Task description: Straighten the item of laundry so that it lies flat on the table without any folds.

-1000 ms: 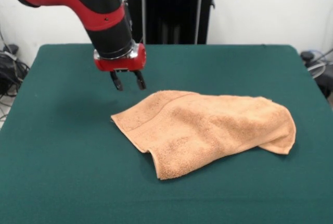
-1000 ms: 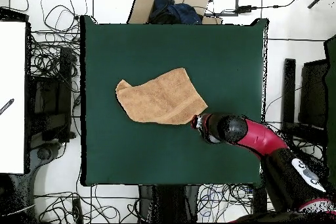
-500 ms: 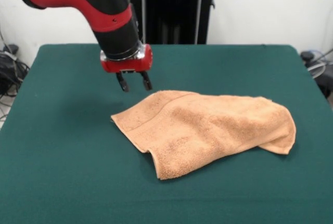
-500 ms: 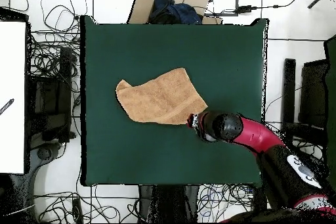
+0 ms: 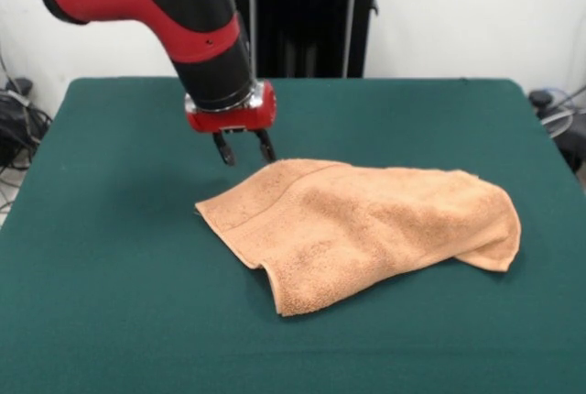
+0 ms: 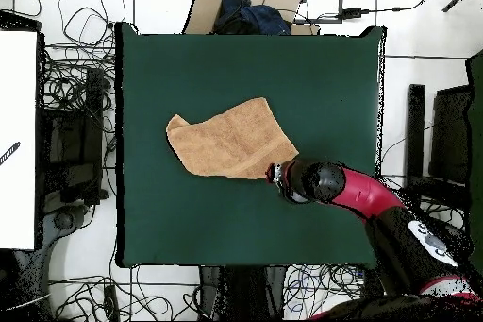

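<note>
Fingers of the red-and-black arm's gripper stand almost fully apart, pointing down and holding nothing, just above the far corner of the peach-orange terry-cloth hand towel. That towel lies near the middle of the dark green felt-topped table, doubled over on itself: one layer is folded across the other, a woven band runs near the edge closest to the gripper, and a loose flap hangs forward at the front. In the overhead view the towel shows as an irregular, partly folded shape, not a square, and the gripper sits at its corner nearest the robot. Bare table surrounds the cloth on every side, so there is room to spread it.

The step in hand appears to be the approach to a corner grasp; the straightening itself is not yet done. The next move likely calls for a short descent onto the corner, closing on the upper layer alone, then a pull outward, away from the fold, to open the towel flat.
</note>
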`<state>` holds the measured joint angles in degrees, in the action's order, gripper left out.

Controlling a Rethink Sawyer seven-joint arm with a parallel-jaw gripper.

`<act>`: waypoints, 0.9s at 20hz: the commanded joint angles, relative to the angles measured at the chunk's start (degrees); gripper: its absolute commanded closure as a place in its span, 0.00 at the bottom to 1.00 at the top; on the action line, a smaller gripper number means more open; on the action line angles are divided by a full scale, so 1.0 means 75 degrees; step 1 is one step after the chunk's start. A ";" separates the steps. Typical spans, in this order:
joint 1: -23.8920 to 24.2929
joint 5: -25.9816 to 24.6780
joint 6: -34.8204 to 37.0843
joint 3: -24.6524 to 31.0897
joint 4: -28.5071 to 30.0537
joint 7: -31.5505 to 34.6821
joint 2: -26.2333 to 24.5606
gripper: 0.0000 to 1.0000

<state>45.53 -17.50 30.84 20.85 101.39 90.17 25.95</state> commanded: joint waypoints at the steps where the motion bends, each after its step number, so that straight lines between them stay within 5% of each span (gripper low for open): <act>1: -0.0359 -0.0390 0.0015 0.0338 -0.0867 -0.0233 -0.0715 0.00; 18: -0.0087 -0.0181 0.0158 0.0403 -0.0649 -0.0165 -0.0929 0.00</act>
<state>45.22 -17.46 30.87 20.91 99.03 90.17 21.60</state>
